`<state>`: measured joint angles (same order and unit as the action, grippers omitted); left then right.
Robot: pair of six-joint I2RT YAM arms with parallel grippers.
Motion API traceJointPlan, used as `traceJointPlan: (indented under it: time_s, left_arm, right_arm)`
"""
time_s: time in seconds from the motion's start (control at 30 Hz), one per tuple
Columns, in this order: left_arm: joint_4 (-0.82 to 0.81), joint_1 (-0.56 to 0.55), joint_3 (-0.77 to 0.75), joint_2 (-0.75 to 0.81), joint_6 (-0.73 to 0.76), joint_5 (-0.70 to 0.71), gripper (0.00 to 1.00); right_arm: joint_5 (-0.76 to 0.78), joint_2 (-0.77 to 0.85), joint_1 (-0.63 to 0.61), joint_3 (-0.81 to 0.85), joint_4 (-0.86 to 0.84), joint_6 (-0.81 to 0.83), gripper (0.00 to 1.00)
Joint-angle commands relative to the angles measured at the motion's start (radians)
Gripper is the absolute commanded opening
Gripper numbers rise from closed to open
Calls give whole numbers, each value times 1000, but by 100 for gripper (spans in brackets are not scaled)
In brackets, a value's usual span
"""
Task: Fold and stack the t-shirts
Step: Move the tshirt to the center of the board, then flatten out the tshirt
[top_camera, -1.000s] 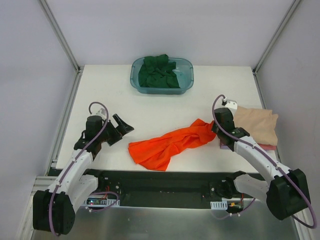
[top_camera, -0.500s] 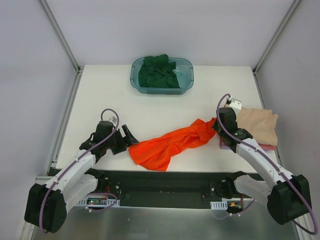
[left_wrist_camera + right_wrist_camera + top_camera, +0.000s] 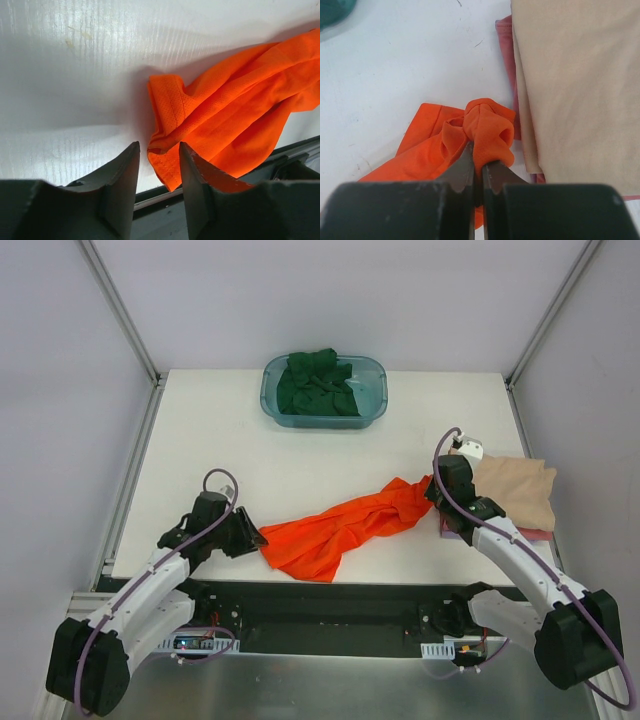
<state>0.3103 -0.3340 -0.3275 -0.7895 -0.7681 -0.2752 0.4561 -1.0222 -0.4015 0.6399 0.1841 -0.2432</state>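
A bright orange-red t-shirt [image 3: 340,525] lies stretched in a crumpled band across the table's near middle. My right gripper [image 3: 432,495] is shut on the orange shirt's right end, and the cloth [image 3: 487,125] bunches up above the pinched jaws [image 3: 479,167]. My left gripper [image 3: 255,537] sits low at the shirt's left corner. Its jaws [image 3: 159,145] stand a narrow gap apart, with the hemmed corner [image 3: 167,150] just past the tips and not pinched. A folded beige t-shirt [image 3: 515,490] lies on a pink one [image 3: 506,55] at the right. A dark green t-shirt [image 3: 318,383] fills the tub.
The translucent teal tub [image 3: 270,405] stands at the table's back middle. The black front rail [image 3: 330,605] runs just below the orange shirt and the left gripper. Frame posts rise at both back corners.
My left arm has swung right and down to the orange shirt's left corner, and its jaws have narrowed from wide open. The right gripper has held its grip and shifted slightly.
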Motion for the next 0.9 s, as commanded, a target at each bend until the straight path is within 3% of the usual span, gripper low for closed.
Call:
traceJointPlan:
  time_s: [0.0, 0.17, 0.3, 0.57, 0.87]
  left_arm:
    - [13, -17, -13, 9, 12, 4, 33]
    - [18, -37, -25, 9, 15, -28, 6]
    - [26, -54, -18, 32, -22, 16, 0]
    - [125, -66, -87, 150, 15, 45, 0]
    - [227, -66, -382, 260, 55, 264, 0]
  right_arm:
    - [0, -7, 4, 9, -12, -4, 1]
    - [-5, -15, 4, 10, -9, -4, 1]
    - [9, 2, 4, 6, -6, -13, 1]
    - [-45, 37, 4, 29, -5, 13, 1]
    - [-112, 209, 4, 158, 89, 70, 1]
